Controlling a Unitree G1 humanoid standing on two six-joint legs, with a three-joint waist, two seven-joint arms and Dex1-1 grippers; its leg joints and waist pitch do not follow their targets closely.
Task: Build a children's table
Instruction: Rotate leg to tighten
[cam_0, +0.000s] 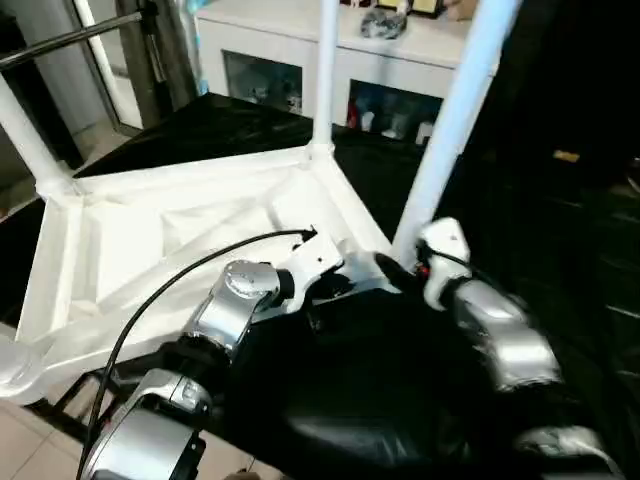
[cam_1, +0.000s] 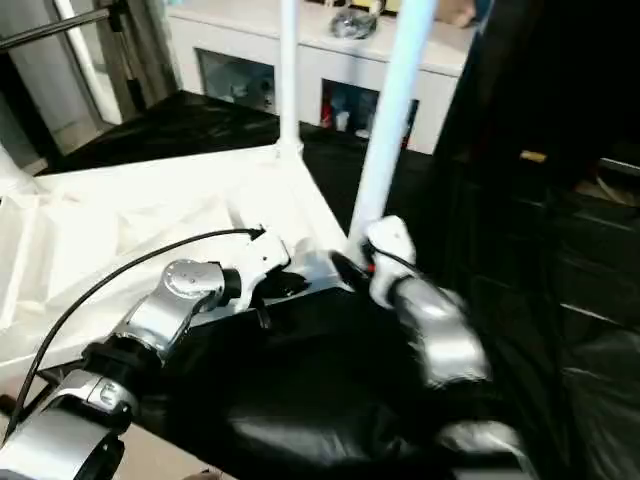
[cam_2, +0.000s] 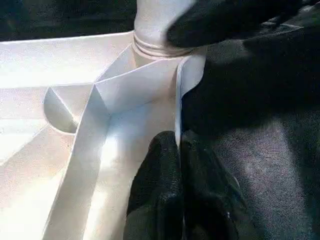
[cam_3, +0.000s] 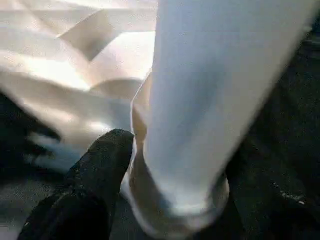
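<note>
Black floor, right gripper (cam_3: 165, 180) seemingly astride leg (cam_3: 210, 100)

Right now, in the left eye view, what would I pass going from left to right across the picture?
Leaning far-left leg → upside-down table top → left claw on the top's rim → right claw at the near leg → black cloth.

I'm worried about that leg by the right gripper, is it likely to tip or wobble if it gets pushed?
Probably somewhat. The near leg leans visibly while the far leg stands upright, so it looks not fully seated. It is a long tube on a small corner socket, so a sideways push high up would likely lever it over. Smooth plastic may slip between the right gripper's fingers.
</note>
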